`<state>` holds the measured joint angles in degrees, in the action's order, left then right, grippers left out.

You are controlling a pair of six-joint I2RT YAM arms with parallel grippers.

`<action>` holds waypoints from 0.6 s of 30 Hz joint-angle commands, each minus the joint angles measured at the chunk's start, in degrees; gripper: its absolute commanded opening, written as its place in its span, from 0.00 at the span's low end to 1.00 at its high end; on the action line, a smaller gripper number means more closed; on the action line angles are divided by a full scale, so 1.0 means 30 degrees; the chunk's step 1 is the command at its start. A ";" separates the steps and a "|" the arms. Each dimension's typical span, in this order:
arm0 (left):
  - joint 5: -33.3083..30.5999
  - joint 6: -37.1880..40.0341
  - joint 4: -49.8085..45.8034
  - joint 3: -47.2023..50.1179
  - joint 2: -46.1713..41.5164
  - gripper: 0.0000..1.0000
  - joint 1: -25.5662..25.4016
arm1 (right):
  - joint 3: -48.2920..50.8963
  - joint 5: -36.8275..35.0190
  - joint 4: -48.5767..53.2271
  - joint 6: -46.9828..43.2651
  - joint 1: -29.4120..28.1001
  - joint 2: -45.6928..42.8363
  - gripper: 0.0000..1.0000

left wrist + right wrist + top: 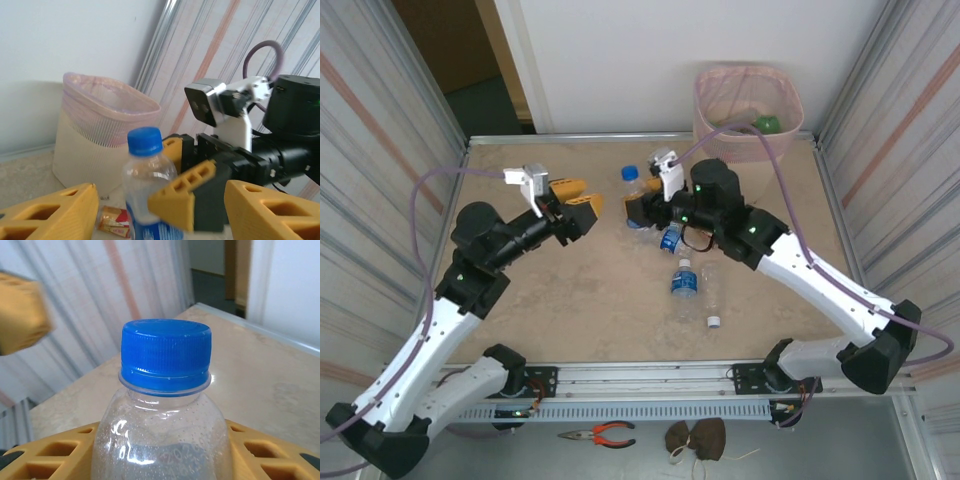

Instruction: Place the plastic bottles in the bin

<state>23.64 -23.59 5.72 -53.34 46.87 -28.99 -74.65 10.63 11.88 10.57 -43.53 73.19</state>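
My right gripper [638,207] grasps a bottle [162,440] standing upright, blue cap [166,352] on top; my left gripper [578,205] hangs released. The left wrist view adds the bin [95,150] behind it; overhead I see a lying bottle [684,282].

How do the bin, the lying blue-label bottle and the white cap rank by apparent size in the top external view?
1. bin: largest, even though it sits farthest from the camera.
2. blue-label bottle.
3. white cap: clearly smallest.
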 commanded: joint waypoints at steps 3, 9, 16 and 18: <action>-0.0711 0.0424 -0.0541 0.0769 -0.0562 0.66 0.0046 | -0.1994 0.0948 0.0835 0.0968 0.3621 -0.0899 0.51; -0.0770 0.0072 -0.0685 0.1313 -0.0862 0.66 0.0055 | -0.4176 0.2735 0.0981 0.1135 0.8032 0.0110 0.51; -0.0797 -0.0103 -0.1091 0.1461 -0.1159 0.63 0.0066 | -0.7646 0.3891 0.1223 0.1624 1.1805 0.3304 0.50; -0.0780 -0.0164 -0.1191 0.1513 -0.1214 0.62 0.0055 | -0.8683 0.3880 0.1435 0.1692 1.2478 0.4420 0.49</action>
<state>21.78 -23.81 2.57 -49.58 44.49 -28.99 -97.17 20.27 14.90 14.02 -8.16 82.74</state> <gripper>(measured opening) 0.623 0.497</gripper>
